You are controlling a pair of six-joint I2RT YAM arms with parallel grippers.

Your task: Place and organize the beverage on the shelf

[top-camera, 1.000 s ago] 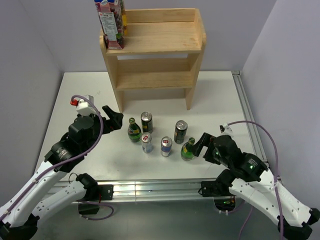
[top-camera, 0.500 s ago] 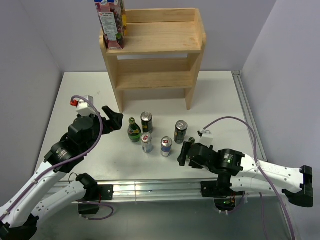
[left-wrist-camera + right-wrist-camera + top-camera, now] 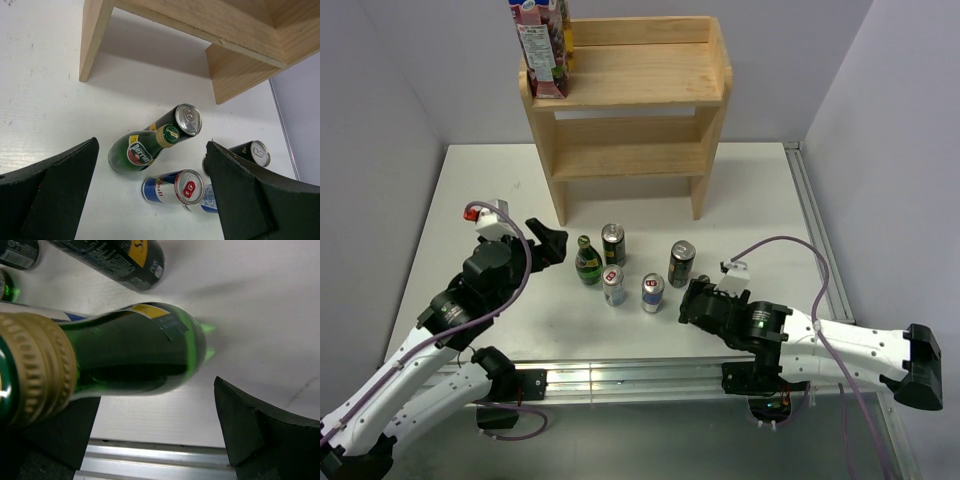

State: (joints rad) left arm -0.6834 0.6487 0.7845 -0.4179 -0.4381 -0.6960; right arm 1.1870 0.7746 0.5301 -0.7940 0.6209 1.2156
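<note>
The light-wood shelf stands at the back, with a juice carton on its top tier. Several drinks stand on the table in front of it: a green Perrier bottle, dark cans, and Red Bull cans. My left gripper is open and empty, left of the Perrier bottle. My right gripper is open over a second green bottle with a gold cap. That bottle stands beside the spread fingers, near the left one, and is hidden in the top view.
The shelf's legs stand just behind the drinks. The metal rail runs along the table's near edge, close under my right gripper. Grey walls close in the left, right and back.
My right arm has swung left and dropped low, bringing its open gripper from the right of the green bottle to over it. My left arm has barely shifted.
</note>
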